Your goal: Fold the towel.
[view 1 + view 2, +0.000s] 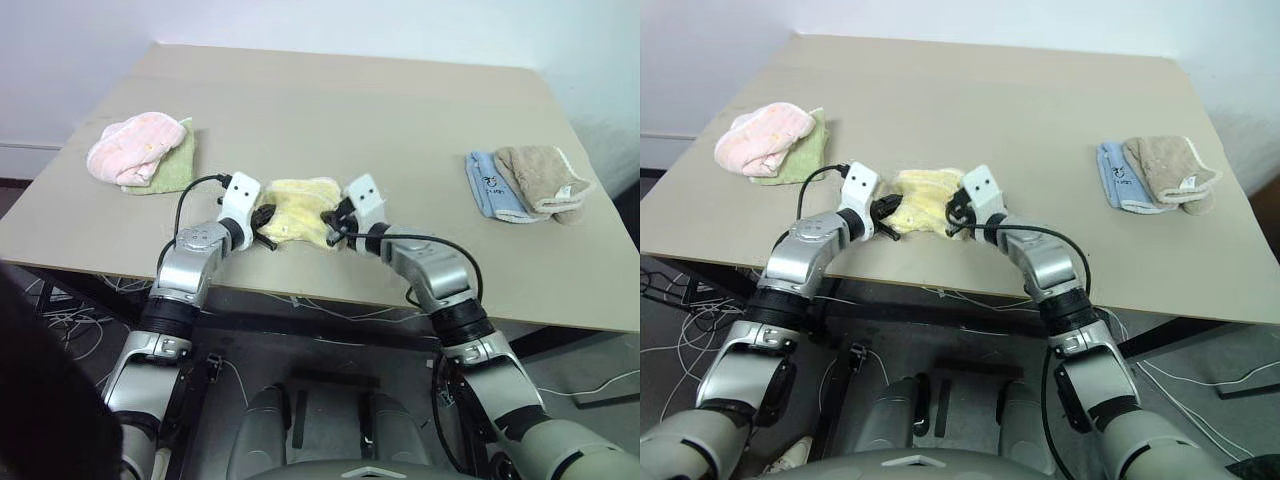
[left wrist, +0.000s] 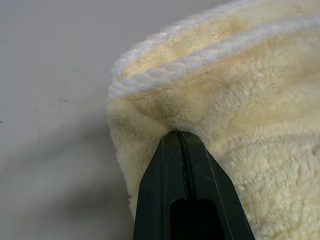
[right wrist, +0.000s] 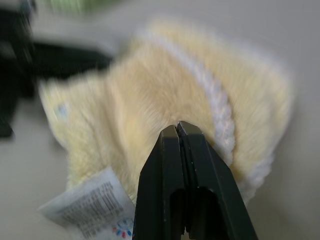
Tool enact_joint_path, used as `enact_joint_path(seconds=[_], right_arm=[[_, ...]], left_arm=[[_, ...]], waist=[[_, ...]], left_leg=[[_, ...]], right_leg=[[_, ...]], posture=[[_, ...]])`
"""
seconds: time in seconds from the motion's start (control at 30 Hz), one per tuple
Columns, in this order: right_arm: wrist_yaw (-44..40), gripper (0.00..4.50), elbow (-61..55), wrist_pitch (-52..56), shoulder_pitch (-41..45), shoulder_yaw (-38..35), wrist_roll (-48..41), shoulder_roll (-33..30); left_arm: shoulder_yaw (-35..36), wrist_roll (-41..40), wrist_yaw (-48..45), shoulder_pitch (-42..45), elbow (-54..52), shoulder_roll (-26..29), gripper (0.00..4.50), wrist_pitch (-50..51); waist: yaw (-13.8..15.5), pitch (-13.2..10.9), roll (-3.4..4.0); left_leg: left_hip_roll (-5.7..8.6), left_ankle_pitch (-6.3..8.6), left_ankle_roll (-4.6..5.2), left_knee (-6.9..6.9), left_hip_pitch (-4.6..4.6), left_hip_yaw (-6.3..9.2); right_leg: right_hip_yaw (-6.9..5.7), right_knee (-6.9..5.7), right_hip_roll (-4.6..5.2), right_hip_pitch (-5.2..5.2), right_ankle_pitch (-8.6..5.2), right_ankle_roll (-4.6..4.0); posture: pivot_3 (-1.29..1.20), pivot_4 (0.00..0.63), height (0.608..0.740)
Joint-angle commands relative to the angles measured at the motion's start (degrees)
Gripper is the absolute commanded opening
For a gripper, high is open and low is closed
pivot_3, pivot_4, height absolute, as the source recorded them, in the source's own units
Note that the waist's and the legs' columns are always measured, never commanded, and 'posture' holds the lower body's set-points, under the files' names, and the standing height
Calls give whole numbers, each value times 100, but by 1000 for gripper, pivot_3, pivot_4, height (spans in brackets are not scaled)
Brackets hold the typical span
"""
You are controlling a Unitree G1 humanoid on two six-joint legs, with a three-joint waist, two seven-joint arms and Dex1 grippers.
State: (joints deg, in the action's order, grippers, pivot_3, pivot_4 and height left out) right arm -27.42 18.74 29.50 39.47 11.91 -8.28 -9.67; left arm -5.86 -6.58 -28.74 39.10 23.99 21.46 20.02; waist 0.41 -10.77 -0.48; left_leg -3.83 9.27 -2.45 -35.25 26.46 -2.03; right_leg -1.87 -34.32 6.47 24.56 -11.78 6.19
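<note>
The left end effector is closed tight, its two black fingers pressed together with their tips buried in a fold of the towel just under the whitish stitched edging. It looks pinched on pile at that side, though how much cloth sits between the fingers is hidden. The right end effector is closed as well, fingers meeting at the tips against the towel's opposite side, close to a white rope-like seam; whether it has cloth or merely presses on it I cannot tell. A printed care label hangs loose near it.

The towel lies folded between the two end effectors, near the front edge of the tabletop, well apart from the pink towel on a green cloth at the far left and the light-blue cloth and beige cloth at the right.

Risks, as I judge them: a shallow pinch on fluffy pile could slip once the cloth is lifted or pulled, dropping one side. Both grips sit on a folded towel, so either may hold several layers, and pulling apart would then drag a lump rather than spread it. The right may catch the label instead. Being close to the edge, a released towel could slide off the tabletop
</note>
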Motion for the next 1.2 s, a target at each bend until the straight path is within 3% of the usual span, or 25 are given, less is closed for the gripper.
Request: enact_joint_path(seconds=[0.03,0.13,0.27,0.37,0.63,0.77,1.1,1.2], right_arm=[[48,0,276,-161,87,12,186,64],[11,0,-70,-295,31,-219,48,49],[-159,0,-1003,-294,-111,-477,-142,-220],[-224,0,-1566,-88,-246,-683,-287,-444],[-210,0,-2298,507,-576,-1057,-559,-758],[-79,870,-2108,1249,-489,-1262,-903,-548],[278,4348,-551,1703,302,-1627,-1289,159],[366,4486,-46,1835,579,-1761,-1399,357]], left_arm=[[-34,168,-31,-85,190,-16,16,-71],[385,-185,-28,-161,-65,-98,16,-65],[1605,-1525,52,-214,-893,-400,16,553],[2170,-2021,276,-297,-1186,-367,16,1043],[2847,-2619,710,-553,-1205,-228,16,1969],[2830,-2668,716,-609,-1314,-249,0,1916],[2696,-2666,388,-860,-1682,-150,0,1656],[2628,-2704,301,-927,-1843,-160,0,1657]], waist=[[-22,5,0],[-38,5,0],[-49,1,-2],[-87,0,-3],[-120,0,-3],[-109,1,-4],[-128,1,-3],[-122,0,-3]], left_leg=[[0,0,-1,-1,-10,0],[-2,0,-2,-1,-13,1],[-3,-2,-3,-3,8,3],[-2,-3,-2,0,11,3],[-3,-3,-2,-1,-3,3],[-2,-5,-5,-4,-3,4],[-3,-5,-5,-2,-2,3],[-3,-5,-5,1,-1,3]], right_leg=[[1,0,0,-10,-2,-5],[1,-2,0,-11,-2,-9],[1,-2,1,5,1,-6],[1,0,1,7,7,15],[0,-3,0,-3,5,15],[0,-3,1,-5,-1,-1],[1,-3,0,-2,1,0],[0,-2,0,-1,2,1]], posture=[[0,150,728],[0,150,728],[0,150,728],[0,150,728],[0,150,728],[0,150,728],[0,150,728],[0,150,728]])
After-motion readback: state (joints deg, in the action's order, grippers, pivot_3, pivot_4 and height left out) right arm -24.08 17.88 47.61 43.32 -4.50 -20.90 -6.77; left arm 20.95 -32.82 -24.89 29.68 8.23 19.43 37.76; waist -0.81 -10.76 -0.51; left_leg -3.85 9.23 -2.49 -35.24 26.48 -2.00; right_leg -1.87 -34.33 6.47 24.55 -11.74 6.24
